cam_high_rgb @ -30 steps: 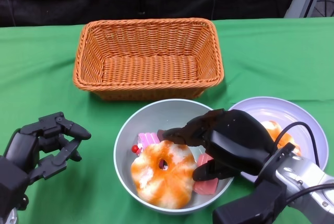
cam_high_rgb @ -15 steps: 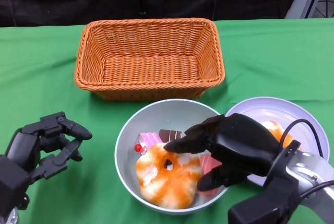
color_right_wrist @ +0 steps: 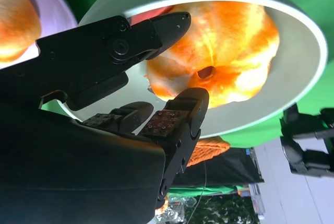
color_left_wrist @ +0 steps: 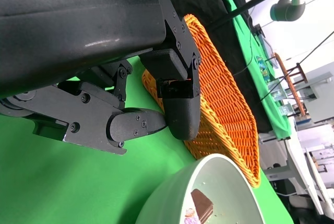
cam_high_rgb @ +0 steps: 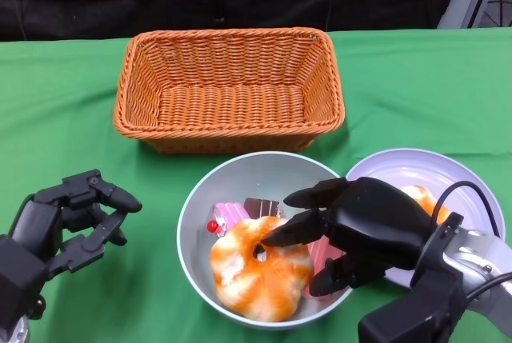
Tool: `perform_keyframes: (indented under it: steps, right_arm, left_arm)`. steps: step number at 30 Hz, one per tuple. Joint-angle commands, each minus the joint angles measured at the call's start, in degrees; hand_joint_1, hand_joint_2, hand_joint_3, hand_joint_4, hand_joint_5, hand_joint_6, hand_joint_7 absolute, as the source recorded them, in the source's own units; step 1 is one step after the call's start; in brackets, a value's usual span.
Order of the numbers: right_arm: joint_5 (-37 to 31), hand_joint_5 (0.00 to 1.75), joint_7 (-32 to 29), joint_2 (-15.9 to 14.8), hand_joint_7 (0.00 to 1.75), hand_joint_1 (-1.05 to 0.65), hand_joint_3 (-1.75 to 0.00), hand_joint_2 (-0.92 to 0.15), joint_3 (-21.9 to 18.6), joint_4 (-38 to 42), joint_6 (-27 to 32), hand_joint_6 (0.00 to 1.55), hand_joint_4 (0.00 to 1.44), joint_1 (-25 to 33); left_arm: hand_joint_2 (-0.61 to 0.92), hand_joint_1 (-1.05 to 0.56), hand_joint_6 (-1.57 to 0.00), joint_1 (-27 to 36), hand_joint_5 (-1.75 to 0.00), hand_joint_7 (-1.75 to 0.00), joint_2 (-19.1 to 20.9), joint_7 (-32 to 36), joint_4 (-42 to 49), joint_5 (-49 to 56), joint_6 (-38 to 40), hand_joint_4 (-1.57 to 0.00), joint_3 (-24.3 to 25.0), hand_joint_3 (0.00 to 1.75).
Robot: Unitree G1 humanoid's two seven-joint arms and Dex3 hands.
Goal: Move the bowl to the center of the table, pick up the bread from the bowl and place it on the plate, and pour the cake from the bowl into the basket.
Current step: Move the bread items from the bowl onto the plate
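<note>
A grey bowl (cam_high_rgb: 240, 169) stands at the table's near middle. In it lie a round orange-and-white bread (cam_high_rgb: 256, 271), a pink cake slice (cam_high_rgb: 226, 215) with a red cherry, and a brown cake piece (cam_high_rgb: 260, 207). My right hand (cam_high_rgb: 360, 231) reaches over the bowl's right rim with its fingers spread, one fingertip at the bread's centre hole and the thumb at its right edge; it grips nothing. The right wrist view shows the bread (color_right_wrist: 229, 46) just beyond the parted fingers (color_right_wrist: 172, 125). My left hand (cam_high_rgb: 68, 219) hangs left of the bowl, fingers curled in and holding nothing.
An orange wicker basket (cam_high_rgb: 228, 87) sits behind the bowl, nothing in it. A pale plate (cam_high_rgb: 416, 167) at the right touches the bowl and carries another orange bread piece (cam_high_rgb: 424, 199), partly hidden by my right hand. Green cloth covers the table.
My right hand has moved only slightly to the right, and one of its fingers is over the top of the bread. The bread has shifted slightly to the right. The left hand has barely moved.
</note>
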Motion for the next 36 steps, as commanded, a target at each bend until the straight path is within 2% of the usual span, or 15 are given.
perform_keyframes:
  steps: [1,11,21,29,36]
  right_arm:
    - [-3.51,0.01,-1.46,-0.56,0.0,-0.63,-0.01,-0.79,0.42,-1.55,1.96,0.75,0.45,0.25]
    - [-8.85,0.0,-2.58,0.64,0.0,-0.67,-0.01,-0.81,3.01,-2.14,5.92,0.7,0.46,-0.3]
    - [-9.22,0.01,-6.69,0.49,0.01,-0.68,0.0,-0.79,4.67,1.96,1.41,0.75,0.48,-2.38]
    - [-9.51,0.01,-6.73,0.08,0.02,-0.7,0.0,-0.8,5.47,4.08,-0.53,0.79,0.48,-3.78]
    - [-10.14,0.0,-4.98,-0.58,0.01,-0.65,0.0,-0.77,6.64,5.1,-0.91,0.8,0.47,-5.55]
  left_arm:
    - [0.85,-0.15,-0.82,-0.16,-1.4,-1.08,1.05,0.02,0.33,-0.56,-0.32,-0.8,0.44,0.54]
    - [0.83,-0.16,-0.82,0.26,-1.4,-1.07,1.07,0.44,-0.23,-0.26,-0.44,-0.8,0.29,0.57]
    - [0.83,-0.16,-0.82,0.24,-1.4,-1.08,0.89,0.68,-0.42,-0.19,-0.51,-0.8,0.28,0.57]
    - [0.83,-0.17,-0.83,-0.03,-1.38,-1.06,0.91,1.04,-0.12,-0.02,-0.81,-0.81,0.33,0.55]
    - [0.83,-0.16,-0.83,0.03,-1.38,-1.05,0.76,0.82,-0.19,-0.56,-0.98,-0.81,0.38,0.54]
